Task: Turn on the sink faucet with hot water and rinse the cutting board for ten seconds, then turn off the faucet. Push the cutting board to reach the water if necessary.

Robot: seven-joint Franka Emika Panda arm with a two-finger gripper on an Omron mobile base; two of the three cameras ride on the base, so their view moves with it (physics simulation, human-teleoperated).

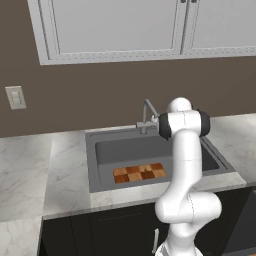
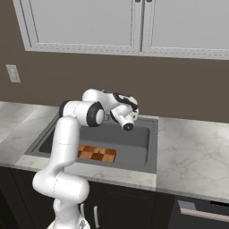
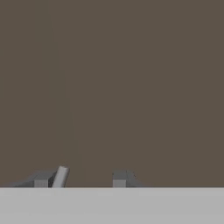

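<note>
The sink (image 1: 92, 161) is a dark grey basin set in the counter. On its floor near the front wall lies the checkered wooden cutting board (image 1: 139, 173) (image 2: 96, 154). At the back rim stands the faucet (image 1: 146, 116), its spout partly behind my arm. My white hand (image 2: 124, 112) hovers over the back of the sink (image 2: 152, 147), pointing at the brown wall. In the hand view my gripper (image 3: 81, 179) is open, and a thin silver bar (image 3: 60, 176), apparently the faucet's lever, stands between the jaws right beside the left fingertip (image 3: 41, 179). The water is out of view.
Marble counter (image 1: 30, 170) (image 2: 192, 147) runs on both sides of the sink. White upper cabinets (image 1: 115, 30) hang above the brown wall. A wall outlet (image 1: 16, 97) (image 2: 13, 73) sits to the left. My own elbow (image 1: 184, 124) hides the sink's right part.
</note>
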